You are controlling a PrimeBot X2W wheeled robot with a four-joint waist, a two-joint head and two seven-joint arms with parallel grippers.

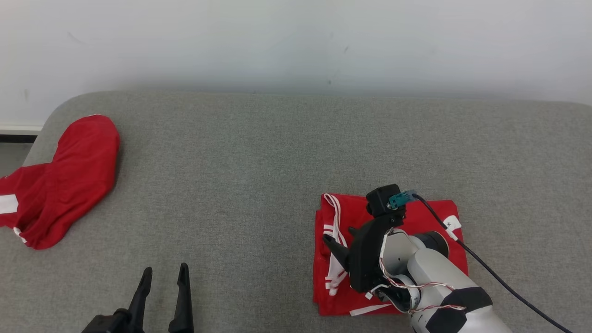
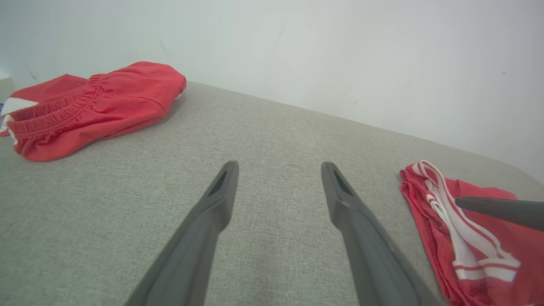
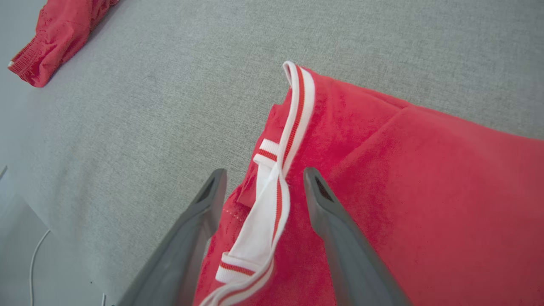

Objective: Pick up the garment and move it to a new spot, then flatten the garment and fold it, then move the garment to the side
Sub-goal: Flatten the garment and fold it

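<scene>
The garment [image 1: 439, 213], red with white striped trim, lies folded into a rough square on the right of the grey padded surface [image 1: 259, 162]. My right gripper [image 1: 340, 235] hovers over its left edge. In the right wrist view the right gripper [image 3: 264, 174] is open, its fingers either side of the white trim of the garment [image 3: 403, 178], gripping nothing. My left gripper [image 1: 165, 270] rests open at the lower left, well away from the cloth. The left wrist view shows the left gripper [image 2: 278, 168] over bare surface, with the garment [image 2: 488, 255] to its right.
A second red garment [image 1: 69, 180] lies crumpled at the surface's left edge, partly hanging over it; it is also seen as a red heap [image 2: 97, 106]. A white wall stands behind. A dark cable [image 1: 499, 277] trails from my right wrist.
</scene>
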